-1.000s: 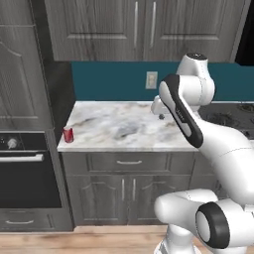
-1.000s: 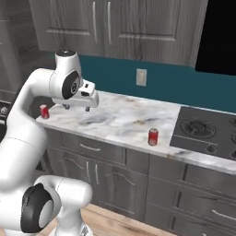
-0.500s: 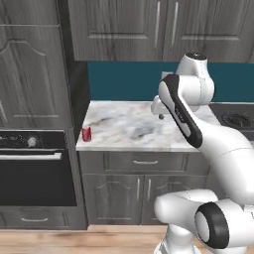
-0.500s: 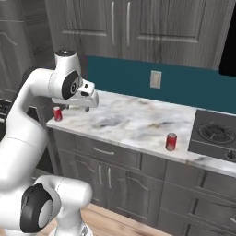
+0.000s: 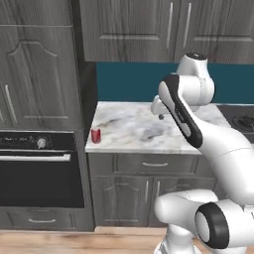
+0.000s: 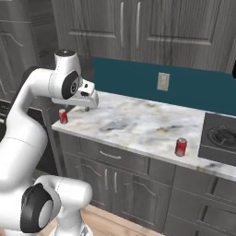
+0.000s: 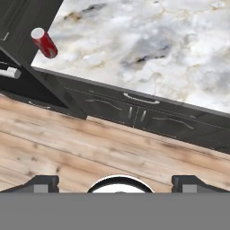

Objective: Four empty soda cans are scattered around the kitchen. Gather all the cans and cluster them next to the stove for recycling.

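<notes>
To fetch the far red soda can (image 5: pixel 95 135), I judge the empty end effector (image 6: pixel 80 109), fingers spread wide apart, should travel toward 10–11 o'clock and descend squarely over it before closing. That can stands upright, long axis vertical, at the table's (image 5: pixel 144 130) left front corner; another upright can (image 6: pixel 180 147) stands beside the stove (image 6: pixel 223 138).

Marble counter (image 6: pixel 138 124) bears 2 soda cans (image 6: pixel 181 147).
</notes>
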Motion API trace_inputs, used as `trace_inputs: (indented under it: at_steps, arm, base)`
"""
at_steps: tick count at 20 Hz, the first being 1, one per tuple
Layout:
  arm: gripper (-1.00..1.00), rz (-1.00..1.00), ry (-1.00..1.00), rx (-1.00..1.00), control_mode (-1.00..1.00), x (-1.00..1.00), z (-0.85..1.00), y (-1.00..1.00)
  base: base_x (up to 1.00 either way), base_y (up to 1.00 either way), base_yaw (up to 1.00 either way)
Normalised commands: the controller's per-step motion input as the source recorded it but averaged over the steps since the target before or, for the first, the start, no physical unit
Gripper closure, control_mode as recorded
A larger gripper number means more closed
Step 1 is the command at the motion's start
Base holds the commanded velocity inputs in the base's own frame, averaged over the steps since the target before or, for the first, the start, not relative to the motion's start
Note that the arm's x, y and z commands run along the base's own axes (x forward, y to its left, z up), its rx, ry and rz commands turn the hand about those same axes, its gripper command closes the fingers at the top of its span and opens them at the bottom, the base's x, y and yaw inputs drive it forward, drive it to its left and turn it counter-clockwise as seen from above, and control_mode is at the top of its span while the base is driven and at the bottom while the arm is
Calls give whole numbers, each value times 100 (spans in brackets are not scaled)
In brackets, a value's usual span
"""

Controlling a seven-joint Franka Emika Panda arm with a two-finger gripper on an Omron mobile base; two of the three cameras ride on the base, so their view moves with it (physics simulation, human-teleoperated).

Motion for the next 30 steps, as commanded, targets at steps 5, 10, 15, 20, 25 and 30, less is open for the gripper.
trace_inputs:
  at_steps: [5,10,15,20,25,30]
  arm:
    - [-100,0,0,0,100,0,0,0]
    - [-100,0,0,0,100,0,0,0]
    - [-100,0,0,0,100,0,0,0]
    - [-100,0,0,0,-100,-1,-1,0]
    - [-100,7,1,0,-100,1,-18,11]
    - [-100,21,7,0,-100,12,-20,21]
  base:
    - [34,16,1]
    - [29,12,0]
    - [15,4,0]
    - [0,0,0]
    - [0,0,0]
    - [0,0,0]
